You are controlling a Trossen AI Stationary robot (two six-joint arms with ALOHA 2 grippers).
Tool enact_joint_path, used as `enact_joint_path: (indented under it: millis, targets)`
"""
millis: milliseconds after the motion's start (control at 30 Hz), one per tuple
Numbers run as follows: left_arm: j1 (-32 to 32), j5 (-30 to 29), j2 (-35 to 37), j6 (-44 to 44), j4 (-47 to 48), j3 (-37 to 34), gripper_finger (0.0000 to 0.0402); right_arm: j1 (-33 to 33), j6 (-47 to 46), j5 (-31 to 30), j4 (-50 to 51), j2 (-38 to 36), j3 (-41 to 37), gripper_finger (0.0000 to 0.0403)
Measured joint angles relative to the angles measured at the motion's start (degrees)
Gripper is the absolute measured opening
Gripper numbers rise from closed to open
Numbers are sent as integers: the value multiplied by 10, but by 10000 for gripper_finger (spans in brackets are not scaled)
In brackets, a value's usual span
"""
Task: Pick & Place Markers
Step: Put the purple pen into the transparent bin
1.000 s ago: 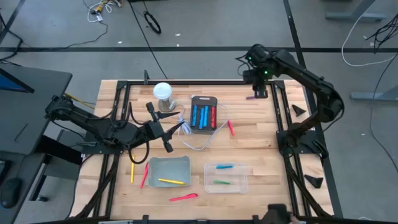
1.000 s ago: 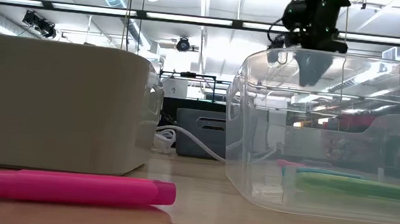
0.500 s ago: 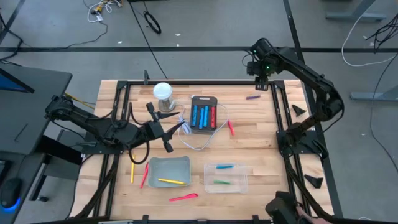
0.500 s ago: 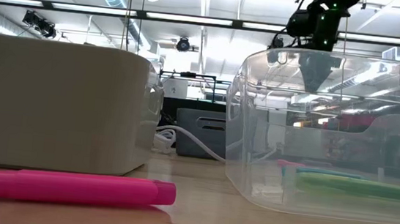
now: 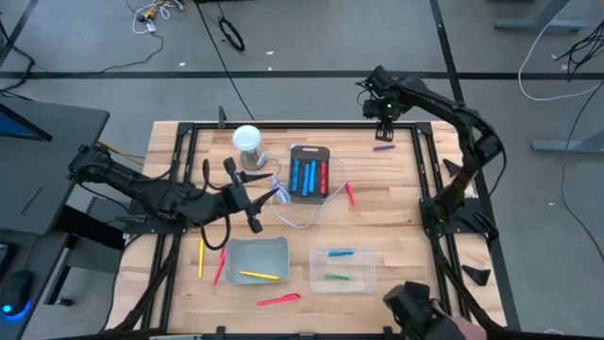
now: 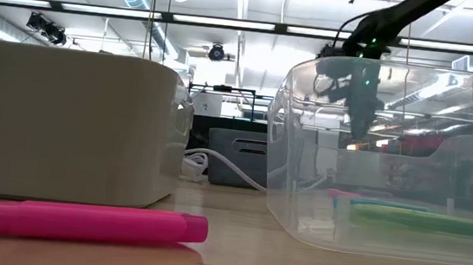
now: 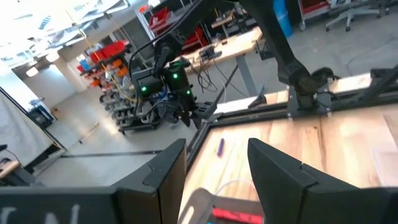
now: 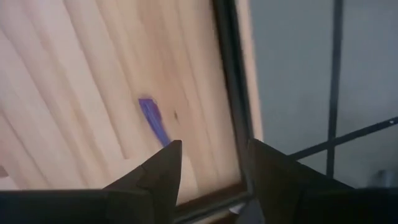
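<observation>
Near edge: pink marker (image 5: 278,300) loose on the table (image 5: 396,203); yellow one in the grey tray (image 5: 256,244); blue and green in the clear bin (image 5: 343,280).

Mid: left gripper (image 5: 257,196) waits by the white cable (image 5: 300,219), fingers spread, empty.

Far edge: right gripper (image 5: 381,111) hovers above the purple marker (image 5: 382,146), fingers apart, nothing held.

Step, as I read it: lining up on the purple one. Next needs a descent straddling it, then close.

No readable labels anywhere.
</observation>
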State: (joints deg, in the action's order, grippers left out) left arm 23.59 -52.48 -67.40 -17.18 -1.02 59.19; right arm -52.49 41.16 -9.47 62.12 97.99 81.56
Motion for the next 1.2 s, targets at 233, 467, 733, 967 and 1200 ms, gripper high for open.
enact_joint_path:
  millis: [233,467,733,967,1200]
  targets:
    - [0,0,0,16,37,0,179,-6,15,-13,16,80,0,185]
    - [0,0,0,16,44,0,179,-10,21,-54,65,136,0,185]
    - [0,0,0,16,58,0,179,-10,43,-66,66,155,-36,185]
    - [0,0,0,16,69,0,179,4,99,-136,4,156,-104,185]
    - [0,0,0,16,73,0,179,7,122,-146,-28,156,-112,185]
